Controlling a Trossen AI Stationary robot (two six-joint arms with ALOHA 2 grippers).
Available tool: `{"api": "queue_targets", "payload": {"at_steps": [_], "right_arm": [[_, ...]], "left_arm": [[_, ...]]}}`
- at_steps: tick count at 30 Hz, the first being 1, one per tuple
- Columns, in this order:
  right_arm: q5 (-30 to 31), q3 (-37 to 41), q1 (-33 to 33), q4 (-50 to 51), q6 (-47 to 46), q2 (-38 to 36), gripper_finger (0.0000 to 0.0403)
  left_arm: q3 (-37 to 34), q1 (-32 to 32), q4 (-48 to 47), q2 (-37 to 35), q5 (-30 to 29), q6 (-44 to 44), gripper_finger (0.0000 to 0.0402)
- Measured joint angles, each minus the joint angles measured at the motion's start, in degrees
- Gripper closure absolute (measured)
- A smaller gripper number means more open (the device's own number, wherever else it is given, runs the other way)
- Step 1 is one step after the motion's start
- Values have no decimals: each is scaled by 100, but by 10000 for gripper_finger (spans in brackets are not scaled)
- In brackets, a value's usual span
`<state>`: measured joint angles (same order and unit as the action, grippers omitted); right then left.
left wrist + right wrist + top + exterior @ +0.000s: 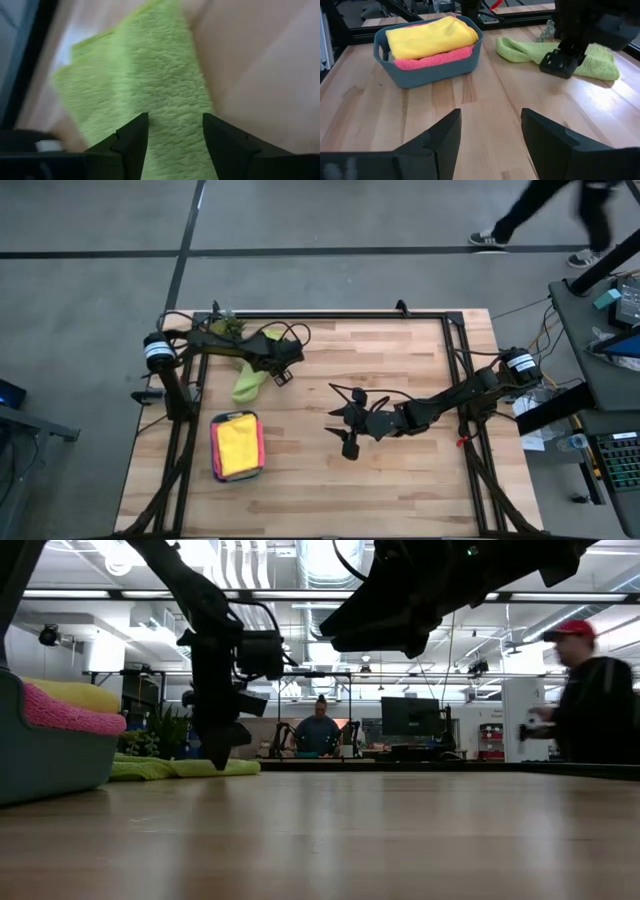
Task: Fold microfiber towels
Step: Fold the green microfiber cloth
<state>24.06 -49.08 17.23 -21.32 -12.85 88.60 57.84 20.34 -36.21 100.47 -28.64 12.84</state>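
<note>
A lime green towel (248, 380) lies flat on the wooden table near its far left corner; it also shows in the right wrist view (520, 50) and the low view (170, 768). My left gripper (175, 132) stands open right over it, pointing steeply down, one finger to each side of a strip of the cloth. A teal tray (213, 450) at the near left holds a folded yellow towel (427, 37) lying on a pink one (435, 60). My right gripper (490, 130) hangs open above the table's middle (345, 430), with nothing between its fingers. My left gripper comes at the lime green towel's middle (170, 100) from above, slanting down, with the cloth showing between its open fingers (132, 140). Whether the fingertips touch the cloth, I cannot tell. The towel lies flat on the table.
A small potted plant (228, 326) stands at the far left edge, behind the towel. Bare wood spreads across the table's middle and right (400, 480). A person in a red cap (590, 690) stands beyond the table on the right; another sits farther back (320, 730).
</note>
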Motion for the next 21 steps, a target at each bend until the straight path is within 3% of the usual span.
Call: {"api": "queue_targets", "payload": {"at_steps": [7, 10, 16, 21], "right_arm": [[1, 0, 0, 4, 55, 0, 207], [1, 0, 0, 4, 98, 0, 207], [2, 0, 0, 57, 279, 0, 207], [236, 0, 0, 522, 379, 0, 207]], "left_arm": [[5, 44, 197, 174, 270, -224, 235], [14, 46, 339, 186, 489, -450, 270], [106, 39, 577, 188, 1131, -643, 388], [250, -255, 985, 103, 2080, -1271, 398]]}}
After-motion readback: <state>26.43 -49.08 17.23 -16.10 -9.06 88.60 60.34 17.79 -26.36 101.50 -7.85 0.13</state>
